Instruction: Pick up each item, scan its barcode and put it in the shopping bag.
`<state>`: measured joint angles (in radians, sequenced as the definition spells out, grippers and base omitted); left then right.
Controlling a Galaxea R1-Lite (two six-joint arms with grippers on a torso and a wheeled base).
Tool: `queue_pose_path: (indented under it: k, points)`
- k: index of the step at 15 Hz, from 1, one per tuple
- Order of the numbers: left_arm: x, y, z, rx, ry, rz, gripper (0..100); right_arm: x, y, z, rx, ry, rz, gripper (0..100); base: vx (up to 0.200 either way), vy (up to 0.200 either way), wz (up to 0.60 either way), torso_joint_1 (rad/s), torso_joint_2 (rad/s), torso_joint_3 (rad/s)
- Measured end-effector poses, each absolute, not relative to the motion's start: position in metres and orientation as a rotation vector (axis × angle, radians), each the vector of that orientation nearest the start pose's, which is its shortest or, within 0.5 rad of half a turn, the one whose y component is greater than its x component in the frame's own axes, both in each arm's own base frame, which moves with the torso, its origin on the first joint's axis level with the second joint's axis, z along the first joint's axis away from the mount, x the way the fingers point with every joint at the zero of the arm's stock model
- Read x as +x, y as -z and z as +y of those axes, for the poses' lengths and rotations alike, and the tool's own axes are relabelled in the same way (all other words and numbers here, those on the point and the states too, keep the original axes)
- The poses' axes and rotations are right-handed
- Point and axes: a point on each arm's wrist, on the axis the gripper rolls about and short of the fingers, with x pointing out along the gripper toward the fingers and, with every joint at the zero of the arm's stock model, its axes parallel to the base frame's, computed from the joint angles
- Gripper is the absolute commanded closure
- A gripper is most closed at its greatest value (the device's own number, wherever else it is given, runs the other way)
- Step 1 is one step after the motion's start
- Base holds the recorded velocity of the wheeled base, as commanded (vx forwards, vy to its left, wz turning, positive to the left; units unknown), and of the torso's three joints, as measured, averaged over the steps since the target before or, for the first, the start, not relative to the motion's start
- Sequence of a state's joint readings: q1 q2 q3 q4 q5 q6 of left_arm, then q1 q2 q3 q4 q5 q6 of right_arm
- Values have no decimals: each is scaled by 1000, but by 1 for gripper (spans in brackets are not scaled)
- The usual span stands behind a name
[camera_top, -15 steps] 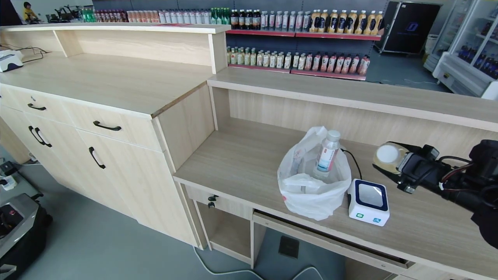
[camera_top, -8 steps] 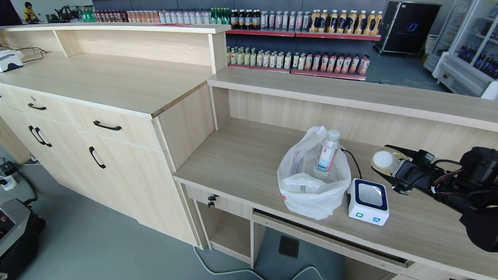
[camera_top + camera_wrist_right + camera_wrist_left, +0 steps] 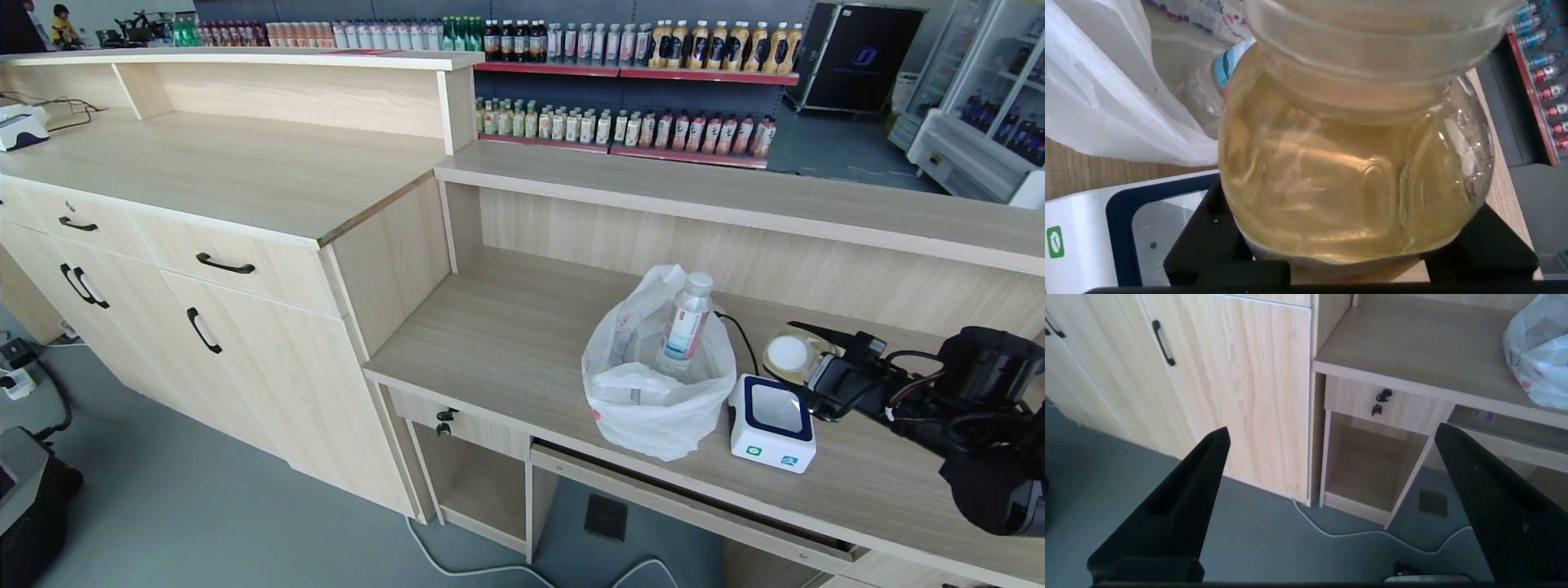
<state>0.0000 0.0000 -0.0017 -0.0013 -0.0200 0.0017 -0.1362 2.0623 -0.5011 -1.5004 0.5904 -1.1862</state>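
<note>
My right gripper (image 3: 804, 359) is shut on a bottle of pale yellow drink (image 3: 789, 355) with a white cap, held sideways just above and behind the white barcode scanner (image 3: 772, 424). In the right wrist view the yellow bottle (image 3: 1351, 188) sits between the black fingers (image 3: 1204, 249), with the scanner (image 3: 1118, 237) at its lower left. The white shopping bag (image 3: 653, 384) stands on the low counter left of the scanner, with a clear water bottle (image 3: 686, 322) upright inside. The bag (image 3: 1118, 90) lies beside the held bottle. My left gripper (image 3: 1335, 514) hangs open over the floor, in front of the cabinet.
The low counter (image 3: 506, 335) has a back wall and a raised ledge (image 3: 735, 196) above it. A tall cabinet (image 3: 245, 269) with drawers stands to the left. A black cable (image 3: 741, 335) runs behind the bag. A small drawer (image 3: 1380, 404) and open cubby sit under the counter.
My right gripper has carried the yellow bottle down and to the left, closer to the scanner. The bag and water bottle have stayed put.
</note>
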Motion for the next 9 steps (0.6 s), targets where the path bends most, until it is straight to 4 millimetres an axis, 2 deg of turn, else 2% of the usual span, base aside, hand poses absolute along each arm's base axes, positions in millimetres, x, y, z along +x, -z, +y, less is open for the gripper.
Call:
queue_pose_path:
  k: [9]
  points:
    - [-23, -76, 0, 2, 20, -3, 0, 326, -71, -26, -1146, -441, -241, 100, 0, 0, 0, 0, 0, 0]
